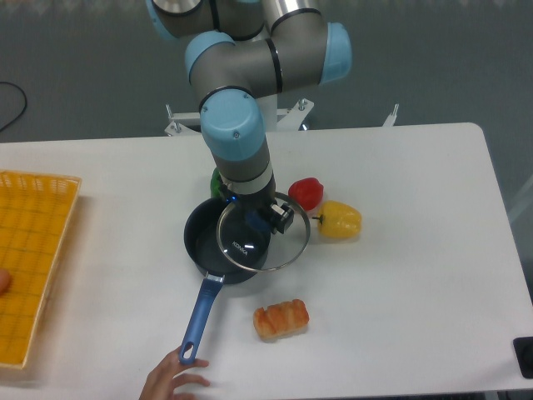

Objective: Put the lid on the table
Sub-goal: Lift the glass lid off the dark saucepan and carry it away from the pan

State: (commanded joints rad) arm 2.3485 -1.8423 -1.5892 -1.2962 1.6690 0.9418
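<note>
The round glass lid (283,250) with its thin metal rim hangs just above the dark blue saucepan (202,243), shifted to the pan's right so it overlaps the right rim. My gripper (261,218) comes down from above onto the lid's centre and is shut on the knob, which the fingers hide. The white table (416,275) spreads out under everything.
A red pepper (306,192) and a yellow pepper (340,220) lie right of the lid, with something green (216,182) behind the pan. A bread roll (281,319) sits in front. A person's hand (171,379) is at the pan's blue handle (198,321). A yellow mesh tray (33,267) stands at the left.
</note>
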